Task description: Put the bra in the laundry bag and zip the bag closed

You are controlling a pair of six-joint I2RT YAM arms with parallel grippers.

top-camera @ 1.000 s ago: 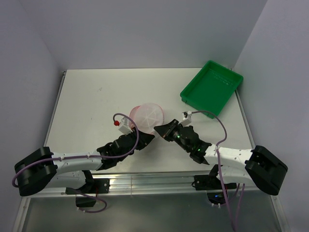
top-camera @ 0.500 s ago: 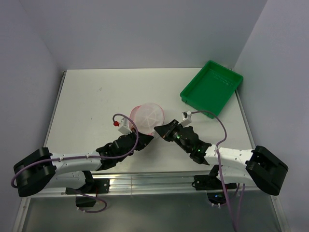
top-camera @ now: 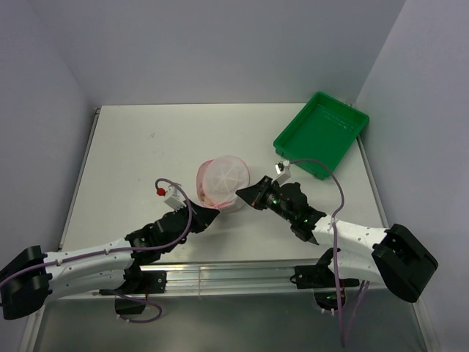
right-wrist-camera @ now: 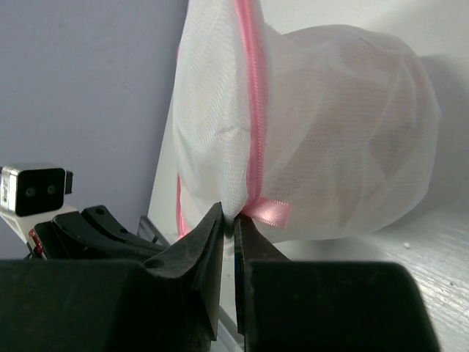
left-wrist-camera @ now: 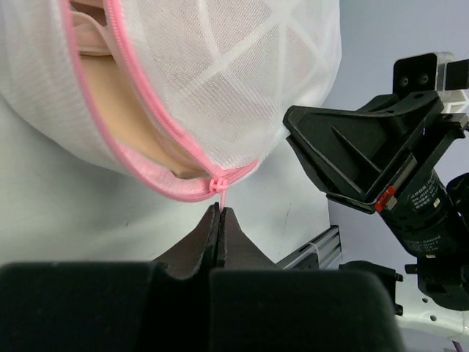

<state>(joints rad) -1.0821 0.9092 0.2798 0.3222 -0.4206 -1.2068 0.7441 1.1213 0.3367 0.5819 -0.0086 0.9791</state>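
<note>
The laundry bag (top-camera: 222, 180), a round white mesh pod with pink zipper trim, sits mid-table. Through its open seam the peach bra (left-wrist-camera: 124, 103) shows inside. My left gripper (left-wrist-camera: 219, 210) is shut on the pink zipper pull (left-wrist-camera: 220, 192) at the bag's lower rim; in the top view it (top-camera: 212, 214) sits at the bag's near-left side. My right gripper (right-wrist-camera: 233, 221) is shut on a pinch of the bag's mesh (right-wrist-camera: 229, 198) beside the pink ribbon loop (right-wrist-camera: 268, 211), at the bag's near-right side (top-camera: 244, 196).
A green plastic tray (top-camera: 321, 133) lies at the table's far right, apart from the bag. The two grippers face each other closely across the bag; the right gripper's black body (left-wrist-camera: 366, 150) fills the right of the left wrist view. Grey walls close in both sides.
My left gripper closed on the zipper pull and its arm drew back to the left. The bag stayed about where it was, with the right gripper almost still.
</note>
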